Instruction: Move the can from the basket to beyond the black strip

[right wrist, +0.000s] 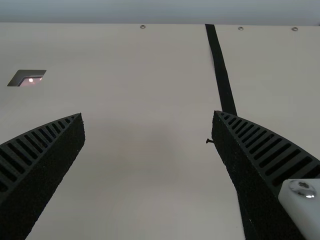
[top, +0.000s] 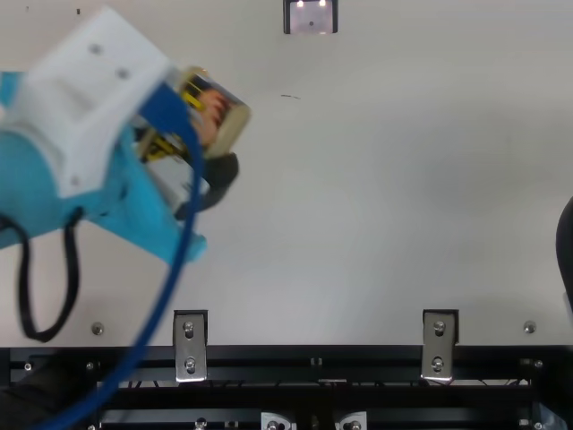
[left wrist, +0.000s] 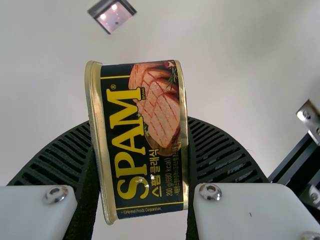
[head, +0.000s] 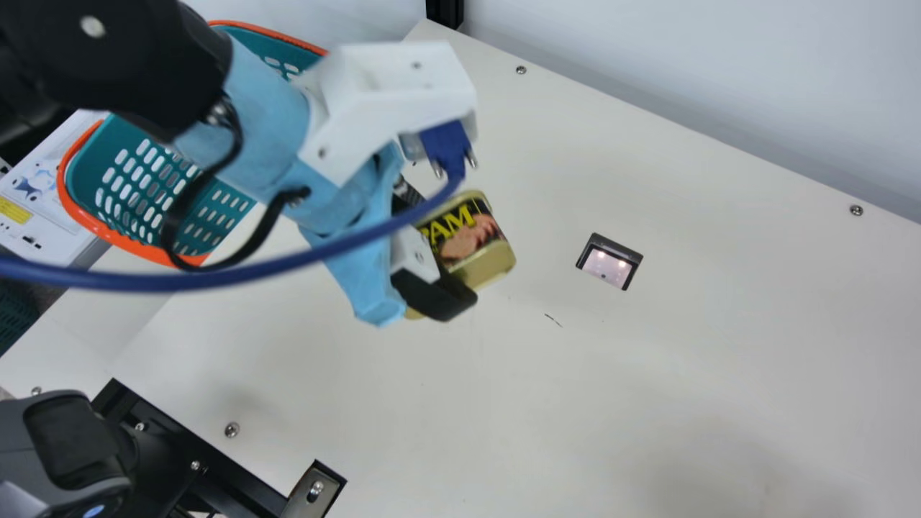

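Over the cream counter (head: 683, 396), past the teal basket (head: 97, 165) with its orange rim, the task's can hangs in the left tool (left wrist: 141, 124). That tool is part-way closed, its ribbed fingers (left wrist: 222, 152) pressed on the can's two metal ends. The right tool (right wrist: 148, 114) stands wide apart with nothing in its grasp.

The can (head: 471, 230) looks full and sealed, so I would expect it to be fairly heavy for its size, stiff, and unlikely to dent under a firm squeeze. Its painted wall and smooth metal could slip; the raised rims should help the hold. End to end near the middle seems a sound grip, though the can is tilted and would want levelling before release.

As for the views, the main view gives the basket beside the lifted can. The right wrist view gives the black strip (right wrist: 218, 65), the line to cross. The top view gives the can near the left side of the counter, the small lit fitting (top: 311, 18) farther over. The left wrist view gives the closest detail: both fingers meeting the thin gold rims.
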